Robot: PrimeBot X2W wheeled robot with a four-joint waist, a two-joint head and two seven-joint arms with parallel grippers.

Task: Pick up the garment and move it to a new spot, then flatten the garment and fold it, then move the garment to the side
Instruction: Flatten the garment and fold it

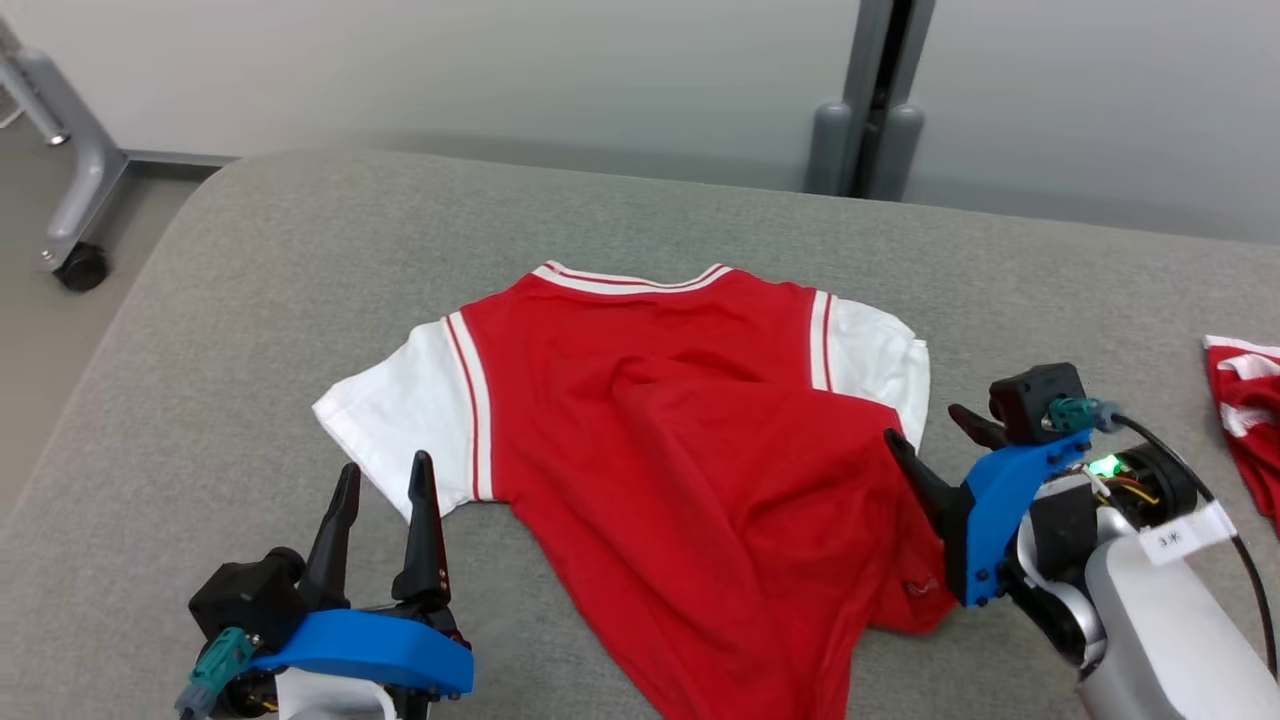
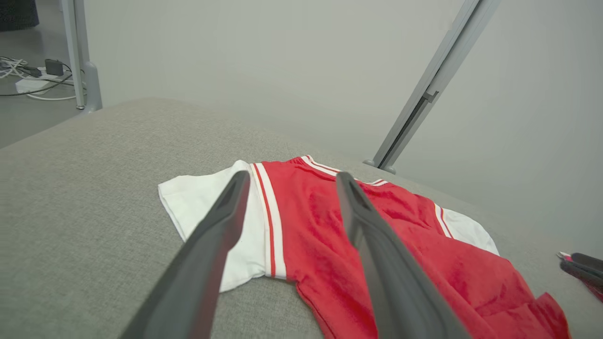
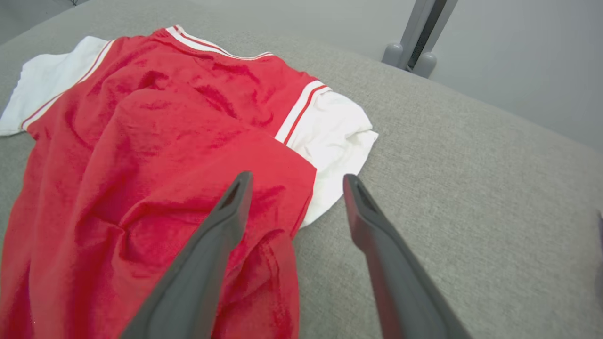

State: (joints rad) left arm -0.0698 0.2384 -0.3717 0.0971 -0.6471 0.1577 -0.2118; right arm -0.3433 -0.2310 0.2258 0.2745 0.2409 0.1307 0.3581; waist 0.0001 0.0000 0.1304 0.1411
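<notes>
A: Where does the red T-shirt [image 1: 680,430] lie?

B: In the middle of the head view, on the grey upholstered surface [image 1: 200,350]. Its striped collar points to the top of the frame. One white sleeve spreads to the left, the other to the right. The body is rumpled, and its lower part runs off the bottom edge.

A: Is it flat?

B: No. On the right side a flap of red cloth is turned over and covers part of the right sleeve.

A: The left gripper [image 1: 386,462]?

B: Lower left of the frame, its fingers spread wide with nothing between them. The tips are just beside the hem of the left sleeve. Whether they touch it I cannot tell.

A: And the right gripper [image 1: 922,422]?

B: Centre right, also spread wide and holding nothing. In its wrist view one finger lies over the edge of the red flap. The other lies over bare grey fabric beside the white sleeve.

A: Anything else?

B: A red-and-white cloth [image 1: 1245,410] at the right edge, well apart from the shirt. A caster wheel [image 1: 80,266] stands on the floor at the upper left, and a grey post [image 1: 865,100] rises at the top.
</notes>
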